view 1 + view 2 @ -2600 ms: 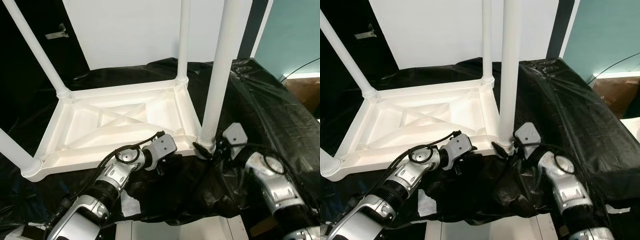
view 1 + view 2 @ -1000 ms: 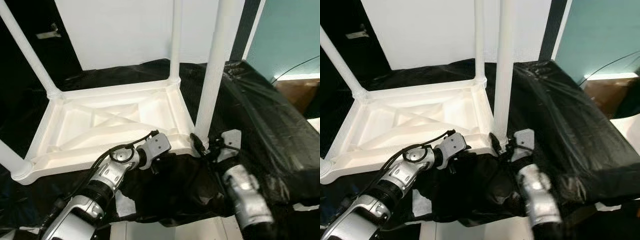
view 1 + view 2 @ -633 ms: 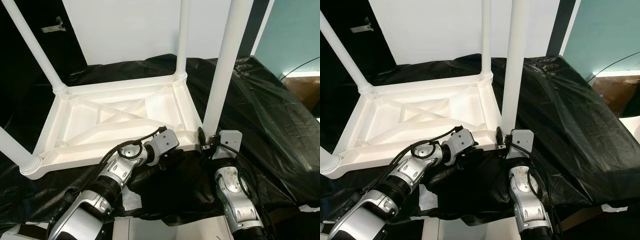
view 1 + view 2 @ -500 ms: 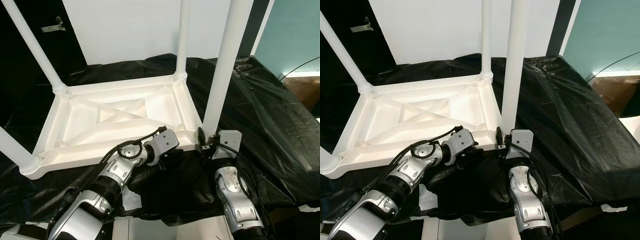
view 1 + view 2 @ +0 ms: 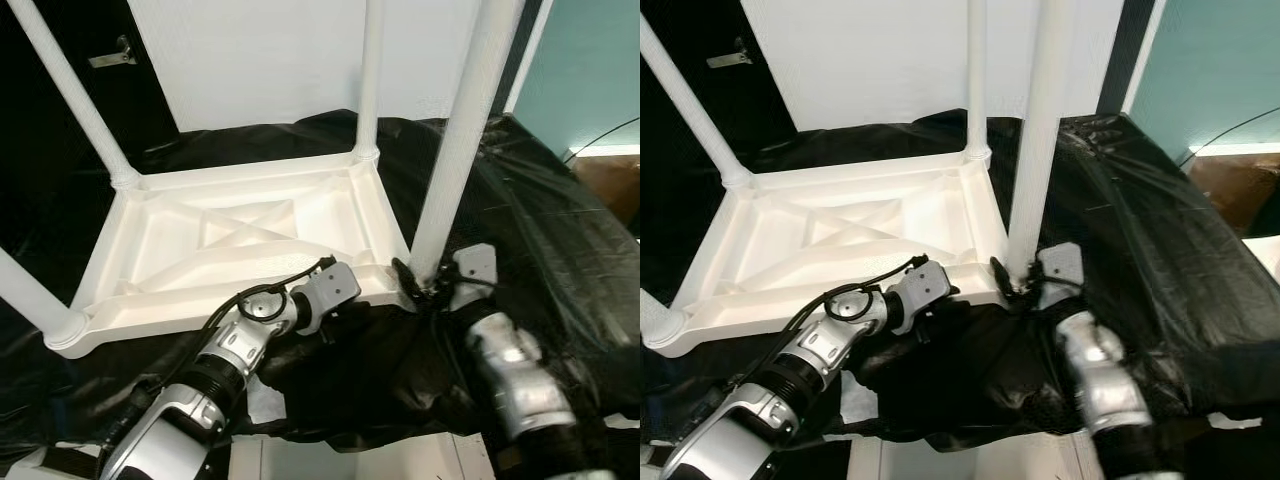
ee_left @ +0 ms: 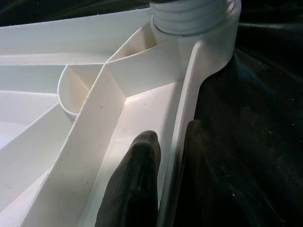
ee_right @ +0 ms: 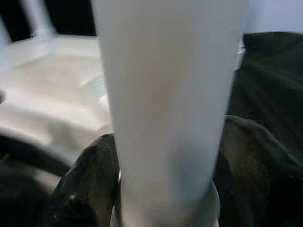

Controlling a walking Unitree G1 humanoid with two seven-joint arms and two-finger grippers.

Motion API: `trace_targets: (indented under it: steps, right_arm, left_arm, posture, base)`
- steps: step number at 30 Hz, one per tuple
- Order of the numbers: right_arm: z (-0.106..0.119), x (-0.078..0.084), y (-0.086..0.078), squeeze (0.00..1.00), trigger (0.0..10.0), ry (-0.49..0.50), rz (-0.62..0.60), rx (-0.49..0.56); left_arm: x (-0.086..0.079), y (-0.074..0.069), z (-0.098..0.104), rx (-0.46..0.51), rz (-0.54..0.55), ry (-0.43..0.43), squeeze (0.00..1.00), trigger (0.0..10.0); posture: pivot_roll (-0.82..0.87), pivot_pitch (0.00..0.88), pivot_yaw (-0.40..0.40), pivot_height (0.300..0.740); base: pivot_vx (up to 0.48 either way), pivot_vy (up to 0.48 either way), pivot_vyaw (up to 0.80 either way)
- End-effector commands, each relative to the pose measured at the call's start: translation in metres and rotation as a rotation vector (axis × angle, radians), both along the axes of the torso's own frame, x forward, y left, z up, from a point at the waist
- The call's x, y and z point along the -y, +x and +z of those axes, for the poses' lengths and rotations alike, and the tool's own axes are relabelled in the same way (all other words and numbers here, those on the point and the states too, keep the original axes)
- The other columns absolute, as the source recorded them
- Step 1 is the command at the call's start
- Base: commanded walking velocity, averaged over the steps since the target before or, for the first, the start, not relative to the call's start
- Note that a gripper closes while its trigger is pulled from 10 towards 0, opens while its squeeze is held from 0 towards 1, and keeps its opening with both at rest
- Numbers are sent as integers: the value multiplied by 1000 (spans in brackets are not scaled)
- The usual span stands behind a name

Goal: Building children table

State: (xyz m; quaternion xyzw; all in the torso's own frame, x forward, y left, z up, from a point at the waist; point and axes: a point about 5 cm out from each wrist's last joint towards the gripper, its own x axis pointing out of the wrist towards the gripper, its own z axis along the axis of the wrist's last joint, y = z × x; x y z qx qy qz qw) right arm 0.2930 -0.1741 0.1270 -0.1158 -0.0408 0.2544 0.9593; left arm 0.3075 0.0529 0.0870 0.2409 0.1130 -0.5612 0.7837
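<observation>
**Both tools clamped on the upturned white plastic table**

The children's table (image 5: 240, 235) lies upside down on a surface draped in crinkled, glossy black plastic sheeting (image 5: 540, 230). It is moulded white plastic, matte and smooth, its underside a shallow tray stiffened by crossing diagonal ribs and a curved rib near the corner. Round, slightly tapering legs rise from ringed sockets at the corners.

The left tool (image 6: 163, 156) pinches the thin near rim of the table, one black finger inside the tray and one outside against the sheeting, close to the corner socket whose threaded collar shows in the left wrist view. The right tool (image 7: 163, 184) grips the base of the near right leg (image 5: 455, 160), its dark, faintly textured fingers (image 7: 90, 175) wrapped on either side of the smooth white tube just above the socket.

No writing or labels can be read.
</observation>
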Motion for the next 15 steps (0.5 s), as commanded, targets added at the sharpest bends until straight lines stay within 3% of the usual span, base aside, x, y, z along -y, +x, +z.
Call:
trace_targets:
  steps: [1,8,15]
  right_arm:
    - [-7,17,-1,0,10000,-13,-6,-76]
    - [-2,13,6,0,10000,-96,207,-128]
    - [5,18,15,0,10000,-147,274,-120]
  left_arm:
    - [-23,-25,-46,-236,-71,142,0,10000]
    - [-23,-26,-48,-230,-70,155,0,10000]
    - [-26,-28,-50,-232,-65,158,0,10000]
  posture:
    - [-90,12,20,740]
    - [-72,9,9,740]
    - [-64,7,6,740]
  base:
    - [0,0,0]
    - [0,0,0]
    - [0,0,0]
